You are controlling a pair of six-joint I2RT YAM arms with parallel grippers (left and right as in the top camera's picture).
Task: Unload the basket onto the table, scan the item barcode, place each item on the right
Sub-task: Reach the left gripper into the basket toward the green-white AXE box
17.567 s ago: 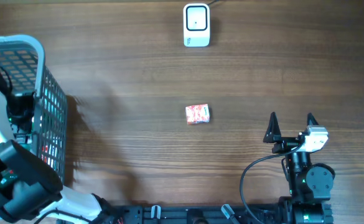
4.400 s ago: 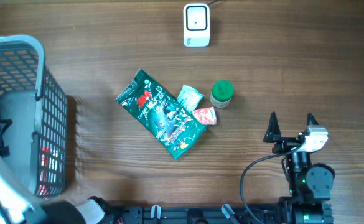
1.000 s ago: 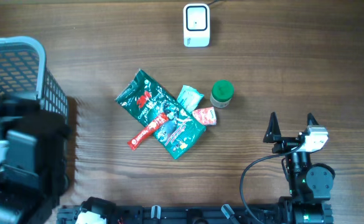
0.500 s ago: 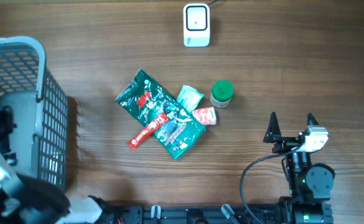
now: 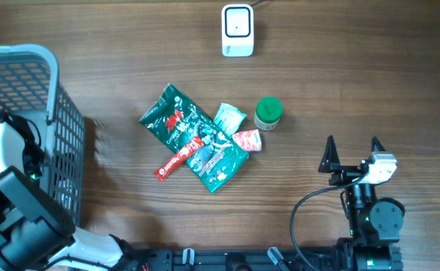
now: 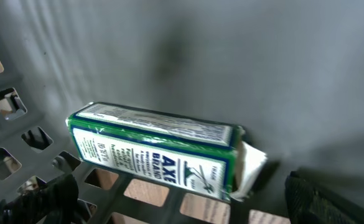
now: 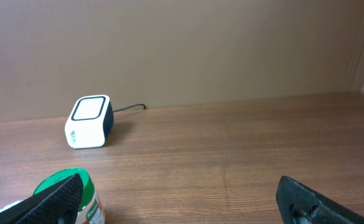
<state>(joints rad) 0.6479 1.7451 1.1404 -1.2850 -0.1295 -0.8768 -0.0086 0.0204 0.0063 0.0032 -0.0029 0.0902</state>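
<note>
Seen from overhead, a grey lattice basket [image 5: 54, 90] was placed at the table's left edge, and the left arm [image 5: 20, 214] was reached down into it – the contents were hidden by the arm. The right pincer [image 5: 352, 153] was held with its jaws spread wide and nothing between them. Ahead and to its left, a green bag [image 5: 193, 139], a red stick pack [image 5: 174, 160], a pale sachet [image 5: 229, 117], a red-and-white packet [image 5: 247, 140] and a green-lidded jar [image 5: 268, 112] were clustered on the wooden table [image 5: 370, 68]. Far ahead of the pincer a white scanner [image 5: 237, 30] was stood.

From the left wrist, the left pincer [image 6: 185, 208] was seen wide open, only its dark tips showing at the lower corners. Just ahead of it, untouched, a green-and-white box [image 6: 157, 152] was laid on its side on a grey basket panel beside lattice openings, with one end flap loose. Floor or wall could not be told.

From the right wrist, the scanner was seen ahead and to the left of the open pincer – its cable [image 7: 130, 107] was run toward a plain brown wall [image 7: 219, 43]. The jar was cut off at the lower edge, its label unreadable.
</note>
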